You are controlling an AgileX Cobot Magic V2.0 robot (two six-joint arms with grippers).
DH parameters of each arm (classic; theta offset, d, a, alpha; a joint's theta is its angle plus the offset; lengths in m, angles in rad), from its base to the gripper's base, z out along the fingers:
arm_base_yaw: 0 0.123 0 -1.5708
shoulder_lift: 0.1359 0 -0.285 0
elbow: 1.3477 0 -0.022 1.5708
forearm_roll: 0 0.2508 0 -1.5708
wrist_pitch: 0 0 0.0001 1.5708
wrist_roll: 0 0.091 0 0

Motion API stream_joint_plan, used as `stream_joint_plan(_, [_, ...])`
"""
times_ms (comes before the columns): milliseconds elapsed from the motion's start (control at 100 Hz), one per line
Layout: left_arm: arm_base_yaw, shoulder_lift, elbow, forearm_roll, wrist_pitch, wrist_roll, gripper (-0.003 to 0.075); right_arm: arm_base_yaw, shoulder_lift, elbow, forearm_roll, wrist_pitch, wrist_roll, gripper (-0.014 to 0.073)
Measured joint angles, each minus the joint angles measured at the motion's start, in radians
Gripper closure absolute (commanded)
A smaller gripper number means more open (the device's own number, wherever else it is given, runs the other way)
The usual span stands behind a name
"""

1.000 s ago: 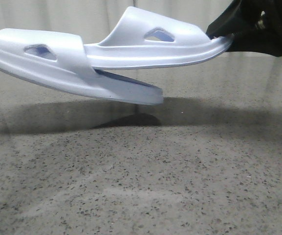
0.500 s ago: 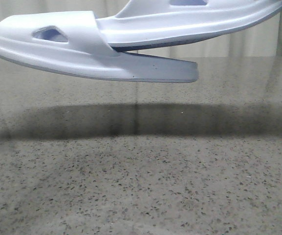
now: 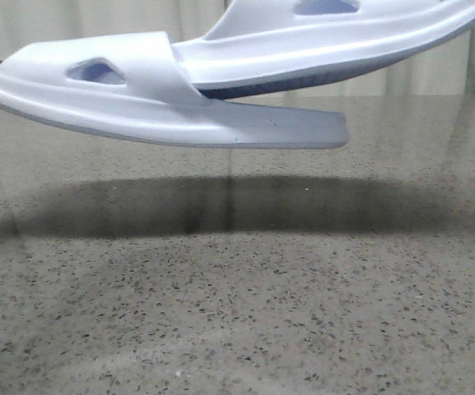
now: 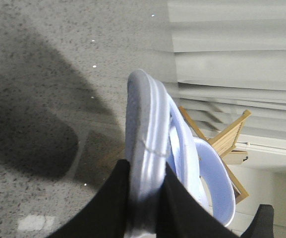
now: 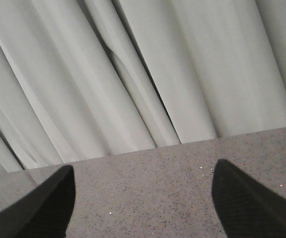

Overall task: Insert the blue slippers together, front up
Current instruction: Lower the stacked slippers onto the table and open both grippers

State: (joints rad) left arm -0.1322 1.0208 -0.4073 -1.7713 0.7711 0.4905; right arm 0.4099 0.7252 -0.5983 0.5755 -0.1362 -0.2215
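While the left claw grips the nested blue slippers by one end, long axis level above the table, the right claw gapes empty, aimed elsewhere.

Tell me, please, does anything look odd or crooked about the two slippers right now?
Nothing looks damaged. The blue slippers hang in the air above the table, nested with one slid under the other's strap, both tilted. The left gripper alone pinches one sole edge. The right gripper is open and empty.
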Motion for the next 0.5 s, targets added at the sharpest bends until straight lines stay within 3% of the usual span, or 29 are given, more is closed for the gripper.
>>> stream_joint_plan(400, [0.000,0.137,0.000,0.000,0.002,0.131,0.0692,0.000,0.000,0.000,0.000,0.028,-0.005,0.0097])
stream_joint_plan(500, [0.000,0.147,-0.002,0.000,0.002,0.153,0.0658,0.000,0.000,0.000,0.000,0.032,-0.005,0.0096])
